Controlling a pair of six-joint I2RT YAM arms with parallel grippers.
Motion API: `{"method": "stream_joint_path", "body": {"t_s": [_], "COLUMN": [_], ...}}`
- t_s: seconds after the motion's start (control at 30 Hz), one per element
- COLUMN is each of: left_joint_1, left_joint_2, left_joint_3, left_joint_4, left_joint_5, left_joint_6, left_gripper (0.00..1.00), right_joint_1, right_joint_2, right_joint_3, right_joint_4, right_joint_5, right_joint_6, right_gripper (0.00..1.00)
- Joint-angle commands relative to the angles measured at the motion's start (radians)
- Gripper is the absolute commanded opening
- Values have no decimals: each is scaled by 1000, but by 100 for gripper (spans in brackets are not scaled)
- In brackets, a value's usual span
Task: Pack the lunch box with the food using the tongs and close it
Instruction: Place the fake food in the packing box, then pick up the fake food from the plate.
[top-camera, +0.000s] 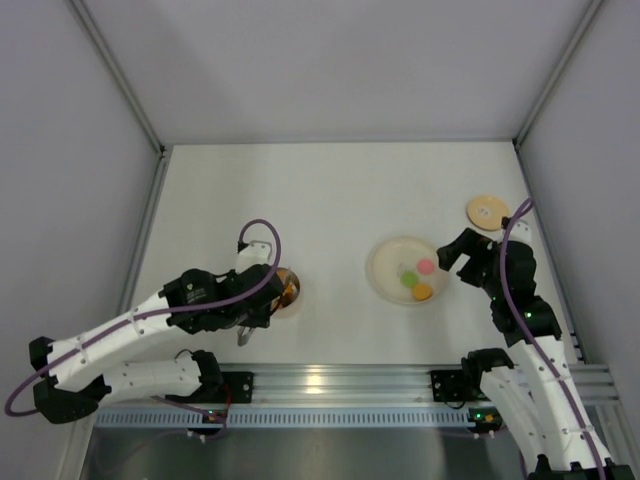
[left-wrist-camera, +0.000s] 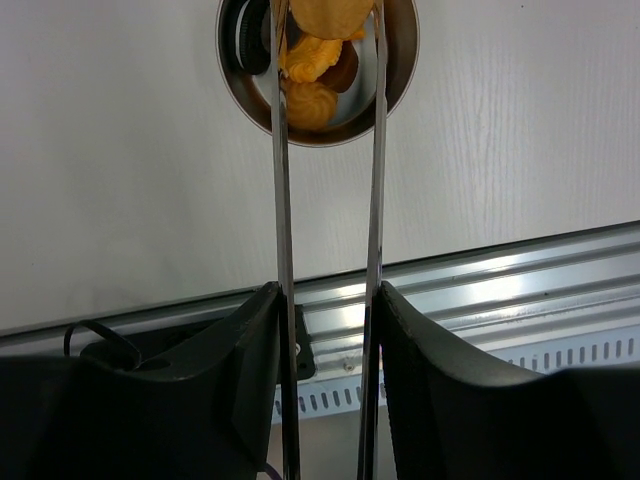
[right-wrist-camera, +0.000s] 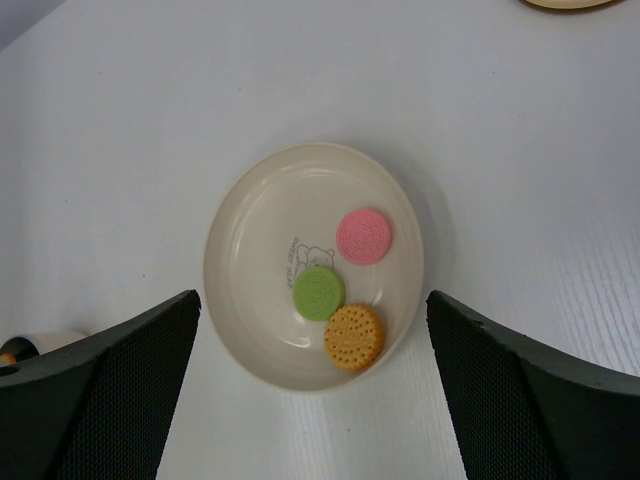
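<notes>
Holding the slim silvery metal tongs by both arms, your left gripper has its jaws pinching them from outside, so a squeeze closes the tips. Those tips straddle an orange round biscuit over the small shiny steel pot at the top of the left wrist view, placed to drop it onto the orange pieces inside.

Your right gripper hovers with jaws spread wide and empty above the pale round plate, where the pink biscuit, green biscuit and dotted orange biscuit wait. The flat tan wooden lid lies at the upper right of the white worktop, leaving the pot open for filling.
</notes>
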Motion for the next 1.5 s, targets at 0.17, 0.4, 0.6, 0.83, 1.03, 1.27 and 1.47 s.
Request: {"method": "stream_joint_path", "body": {"t_s": [0.17, 0.4, 0.6, 0.83, 1.03, 1.27, 1.47], "left_joint_1": [-6, -6, -6, -18, -52, -81, -90], "left_joint_2": [-13, 12, 128, 364, 646, 820, 889], "left_joint_3": [-2, 35, 208, 395, 527, 641, 659], "left_joint_4": [20, 34, 99, 306, 431, 488, 495], "left_joint_5": [-9, -11, 2, 115, 187, 252, 259], "left_joint_6": [-11, 11, 92, 238, 301, 315, 309], "left_gripper": [51, 53, 53, 52, 52, 52, 52], "right_joint_1": [-13, -13, -13, -13, -13, -13, -13], "right_joint_2": [-6, -11, -12, -32, -54, -66, -75], "right_joint_3": [-2, -5, 4, 49, 83, 104, 109], "right_joint_4": [56, 56, 55, -22, -85, -131, -137], "right_joint_5": [0, 2, 3, 54, 91, 123, 118], "right_joint_6": [-2, -2, 6, 4, -5, -16, -13], "right_gripper": [94, 94, 94, 94, 94, 94, 95]}}
